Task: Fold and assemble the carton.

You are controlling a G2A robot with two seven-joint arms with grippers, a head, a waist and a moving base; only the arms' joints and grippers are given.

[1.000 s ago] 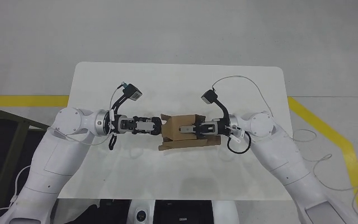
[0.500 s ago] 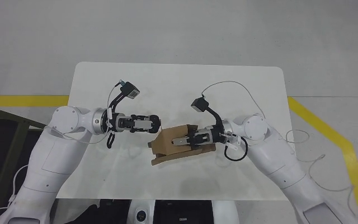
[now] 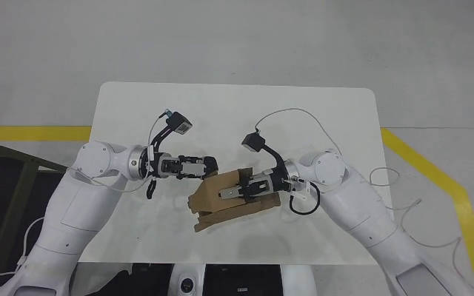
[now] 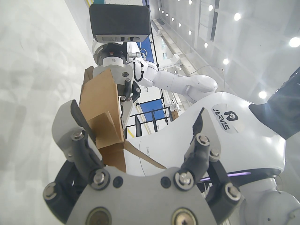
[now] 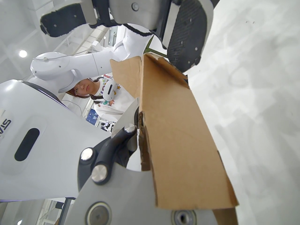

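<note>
A brown cardboard carton [image 3: 218,200], partly folded with loose flaps, is held tilted above the white table [image 3: 148,111] near its front middle. My right gripper [image 3: 231,192] is shut on one of its panels; in the right wrist view that panel [image 5: 178,129] runs out from the jaws. My left gripper [image 3: 210,166] is open at the carton's far left corner. In the left wrist view one of its pads [image 4: 78,115] lies close beside a carton flap [image 4: 103,108], while the other pad [image 4: 199,122] stands well apart. The open left gripper [image 5: 114,45] is just beyond the carton's end.
A thin white cable [image 3: 326,118] loops from the right arm over the table's back right. Bare table surface lies to the left, right and behind the carton. The table's front edge [image 3: 237,260] is close below the carton.
The right gripper has carried the carton left and toward the front edge, turning it slantwise. The left gripper stayed almost where it was.
</note>
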